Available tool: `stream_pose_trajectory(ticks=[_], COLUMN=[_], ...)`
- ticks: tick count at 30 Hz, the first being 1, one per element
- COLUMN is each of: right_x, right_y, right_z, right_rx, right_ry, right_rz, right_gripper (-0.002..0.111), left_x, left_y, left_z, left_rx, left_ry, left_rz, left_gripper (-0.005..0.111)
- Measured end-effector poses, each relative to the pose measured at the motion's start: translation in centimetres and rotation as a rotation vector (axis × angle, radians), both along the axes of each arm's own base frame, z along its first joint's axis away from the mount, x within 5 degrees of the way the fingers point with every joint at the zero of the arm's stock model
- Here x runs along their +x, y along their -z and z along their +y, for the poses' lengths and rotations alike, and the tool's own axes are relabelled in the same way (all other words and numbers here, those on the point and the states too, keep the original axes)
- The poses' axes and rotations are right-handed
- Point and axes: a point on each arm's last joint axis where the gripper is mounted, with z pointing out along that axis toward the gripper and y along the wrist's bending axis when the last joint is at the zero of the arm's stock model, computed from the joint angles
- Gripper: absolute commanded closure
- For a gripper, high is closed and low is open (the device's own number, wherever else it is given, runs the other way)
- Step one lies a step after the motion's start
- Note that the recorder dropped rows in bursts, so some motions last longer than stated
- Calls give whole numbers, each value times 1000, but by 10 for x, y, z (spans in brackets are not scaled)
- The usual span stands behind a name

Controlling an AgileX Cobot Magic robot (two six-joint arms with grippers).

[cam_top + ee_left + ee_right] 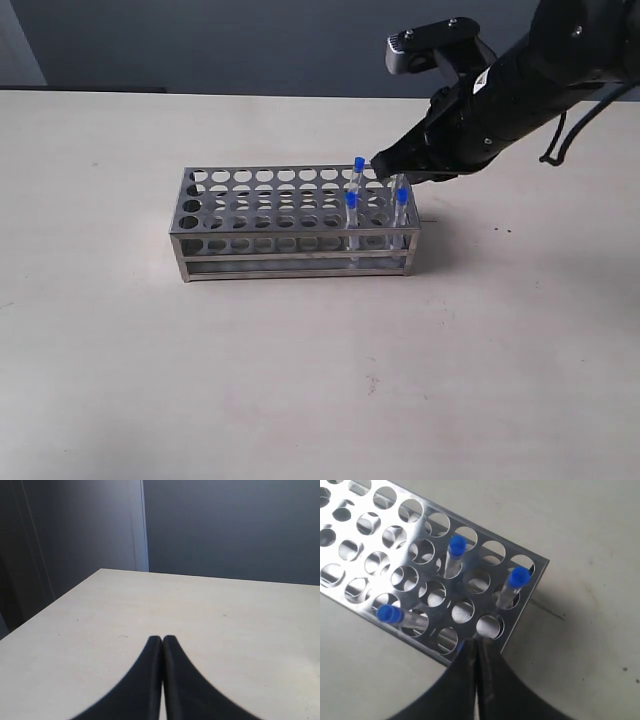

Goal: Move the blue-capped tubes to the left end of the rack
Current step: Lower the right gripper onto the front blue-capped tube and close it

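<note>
The steel rack (290, 233) stands mid-table. Four blue-capped tubes (351, 200) (358, 163) (402, 195) stand in holes at its right end. My right gripper (378, 160) hovers just above the rack's back right part, close beside a rear tube, jaws pressed together with nothing seen between them. In the right wrist view the rack (540, 564) holds the four tubes (457, 545) (518, 576) (390, 614). The shut gripper (477, 642) is over the rack's near edge, where a sliver of blue (461, 646) peeks from behind a fingertip. My left gripper (162, 638) is shut over bare table, away from the rack.
The rack's holes to the left of the tubes hold nothing. The pale table (300, 380) spreads around the rack on all sides. A dark wall (225, 525) rises behind the table's far edge.
</note>
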Motion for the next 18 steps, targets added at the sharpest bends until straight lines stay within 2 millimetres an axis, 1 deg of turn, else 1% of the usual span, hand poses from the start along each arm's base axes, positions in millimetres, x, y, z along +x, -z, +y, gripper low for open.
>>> stream_pose_trajectory(ticks=[4, 6, 8, 10, 18], right_x=[2, 4, 5, 6, 9], right_y=[4, 11, 16, 21, 27], right_z=[1, 2, 3, 4, 6], right_rx=[-9, -19, -27, -32, -34], right_ry=[-9, -10, -10, -10, -10], right_rz=[-1, 14, 27, 34, 39], right_gripper=[89, 80, 74, 71, 71], left_x=[0, 0, 0, 0, 0], left_y=[0, 0, 0, 0, 0], left_z=[0, 0, 0, 0, 0], left_rx=[0, 0, 0, 0, 0], left_ry=[0, 0, 0, 0, 0], left_rz=[0, 0, 0, 0, 0], left_gripper=[106, 106, 106, 106, 106])
